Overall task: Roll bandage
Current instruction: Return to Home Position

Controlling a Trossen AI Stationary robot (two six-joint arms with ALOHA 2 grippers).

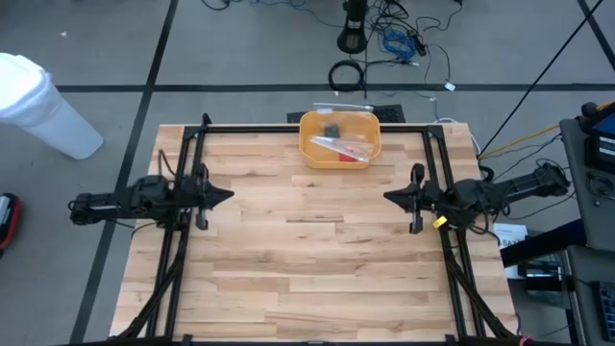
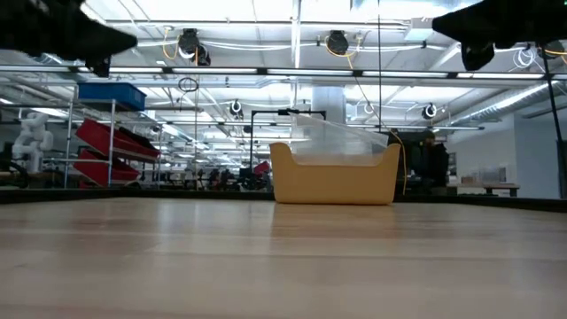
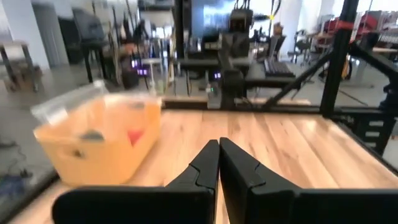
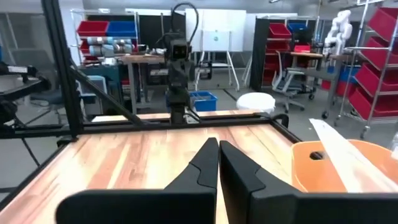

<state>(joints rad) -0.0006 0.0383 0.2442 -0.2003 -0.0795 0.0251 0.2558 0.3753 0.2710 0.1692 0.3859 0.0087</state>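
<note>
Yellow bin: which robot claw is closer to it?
Right. Seen from above, the right claw sits a short way off the yellow bin, on its right side. The left claw is farther off, out past the bin's left side.

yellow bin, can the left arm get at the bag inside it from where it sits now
Probably yes. The bin is open-topped, the bag pokes above its rim, and nothing stands between it and the shut left gripper.
</note>
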